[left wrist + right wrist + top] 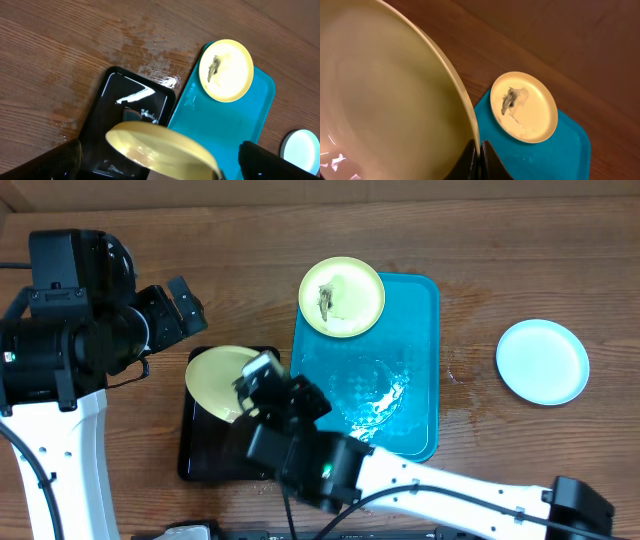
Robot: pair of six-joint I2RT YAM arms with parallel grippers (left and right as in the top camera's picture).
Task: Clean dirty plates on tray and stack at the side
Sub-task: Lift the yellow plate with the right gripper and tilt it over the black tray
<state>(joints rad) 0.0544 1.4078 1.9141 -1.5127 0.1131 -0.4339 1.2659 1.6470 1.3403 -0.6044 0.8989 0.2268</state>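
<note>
My right gripper [262, 372] is shut on the rim of a pale yellow-green plate [222, 378] and holds it tilted over the black tray [200, 460]. The right wrist view shows the fingers [479, 156] pinching that plate [385, 100]. A second plate [342, 297] with a dark food smear lies on the far left corner of the blue tray [400, 350]. A pale plate [543, 361] lies on the table to the right. My left gripper [183, 305] is open and empty, above and left of the held plate [160, 147].
The black tray [125, 102] is wet and glossy and sits against the blue tray's [220, 125] left side. The blue tray holds a water puddle [375, 395]. Wet marks show on the wooden table [145, 45]. The right arm crosses the front edge.
</note>
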